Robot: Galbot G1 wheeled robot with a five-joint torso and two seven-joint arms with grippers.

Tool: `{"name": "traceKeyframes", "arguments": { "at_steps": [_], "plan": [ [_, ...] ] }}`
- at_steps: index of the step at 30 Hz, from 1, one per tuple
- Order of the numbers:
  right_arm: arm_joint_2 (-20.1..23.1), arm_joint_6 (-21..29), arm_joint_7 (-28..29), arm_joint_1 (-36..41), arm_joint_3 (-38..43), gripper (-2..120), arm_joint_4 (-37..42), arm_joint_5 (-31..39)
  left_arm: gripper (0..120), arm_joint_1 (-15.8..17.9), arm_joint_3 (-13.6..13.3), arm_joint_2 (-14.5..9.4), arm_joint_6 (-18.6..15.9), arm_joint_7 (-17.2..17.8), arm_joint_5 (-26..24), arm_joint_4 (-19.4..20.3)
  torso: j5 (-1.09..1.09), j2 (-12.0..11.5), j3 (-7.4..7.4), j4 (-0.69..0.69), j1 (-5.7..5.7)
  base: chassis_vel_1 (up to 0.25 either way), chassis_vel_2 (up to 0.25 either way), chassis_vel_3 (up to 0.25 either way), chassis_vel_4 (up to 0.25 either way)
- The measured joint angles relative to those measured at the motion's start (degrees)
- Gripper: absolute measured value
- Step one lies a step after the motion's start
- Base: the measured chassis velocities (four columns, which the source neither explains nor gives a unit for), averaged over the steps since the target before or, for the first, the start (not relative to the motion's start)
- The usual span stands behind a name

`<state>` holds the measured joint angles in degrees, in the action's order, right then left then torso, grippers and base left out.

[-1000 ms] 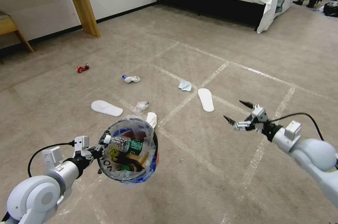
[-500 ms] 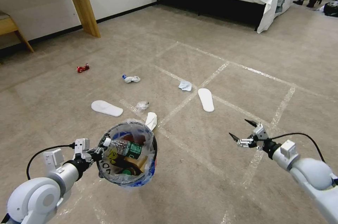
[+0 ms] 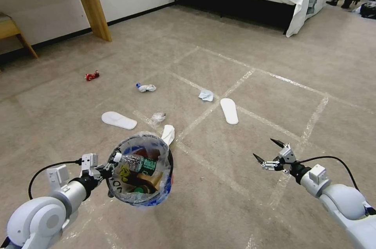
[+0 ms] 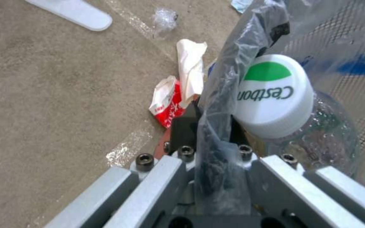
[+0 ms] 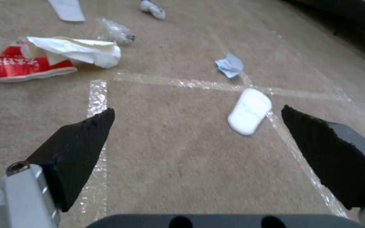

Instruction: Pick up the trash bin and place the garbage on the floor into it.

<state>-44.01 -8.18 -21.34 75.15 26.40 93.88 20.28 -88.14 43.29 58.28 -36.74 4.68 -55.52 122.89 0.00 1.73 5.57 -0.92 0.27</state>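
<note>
The small round trash bin [image 3: 141, 170], grey-rimmed and lined with a clear-and-blue plastic bag, is being held off the carpet by the left gripper [image 3: 105, 170], which is being kept clenched on the near rim and bag edge, as is being shown in the left wrist view [image 4: 210, 139]. A clear plastic bottle with a white cap [image 4: 275, 95] and other litter are being carried inside it. The right gripper [image 3: 270, 153] is being held released above the floor, its two black fingertips spread wide [image 5: 81, 148] with nothing between them. Ahead of and slightly left of this open gripper, a flat white slipper sole [image 3: 228, 110] is lying on a taped line, its long axis being pointed roughly away from the gripper; the right arm is judged the nearer one to it. Just beyond it a pale-blue crumpled tissue [image 3: 205, 94] is resting. Farther to the gripper's left, close beside the bin's far rim, a red-and-white carton [image 5: 32, 65] is lying under a crumpled white paper [image 5: 79, 50], what seems a crushed clear wrapper [image 3: 158, 116] being just past them. A second slipper sole [image 3: 118, 120], a knotted white tissue [image 3: 146, 87] and a red wrapper [image 3: 92, 75] are being left well apart.
</note>
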Motion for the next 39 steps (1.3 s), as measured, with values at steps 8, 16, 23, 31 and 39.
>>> {"name": "traceKeyframes", "arguments": {
  "at_steps": [8,16,23,31,39],
  "plan": [
    [-0.9,0.0,-0.1,-1.4,-1.9,100,-0.5,0.4,1,-0.2,-0.1,0.3,0.2,0.0,0.5,-0.1,0.0,0.0,0.0,0.01,0.0,0.0,0.0,0.0,0.0],
    [-1.0,-0.8,-0.5,-1.5,-2.3,100,-0.6,1.3,1,0.0,-0.3,0.5,0.5,-0.1,0.5,-0.2,0.0,0.0,0.0,0.01,0.0,0.062,0.047,-0.041,-0.05],
    [-0.8,-1.6,-0.5,-0.5,-1.9,100,-0.3,2.3,1,0.0,-0.7,0.5,0.8,-0.2,1.0,-0.7,-0.01,0.0,0.0,0.01,0.0,0.048,0.045,-0.036,-0.037],
    [0.0,-1.6,-0.6,0.7,-1.2,100,0.2,2.1,1,0.6,-1.2,1.0,1.0,1.1,0.0,-0.8,0.0,0.0,0.0,0.0,0.0,0.0,0.0,0.0,0.0],
    [-0.2,-1.7,-1.2,1.5,-0.5,100,0.1,1.8,1,0.6,-1.3,1.0,1.0,1.5,-0.6,-1.0,0.0,0.0,0.0,0.0,0.01,0.0,0.0,0.0,0.0]
  ]
}}
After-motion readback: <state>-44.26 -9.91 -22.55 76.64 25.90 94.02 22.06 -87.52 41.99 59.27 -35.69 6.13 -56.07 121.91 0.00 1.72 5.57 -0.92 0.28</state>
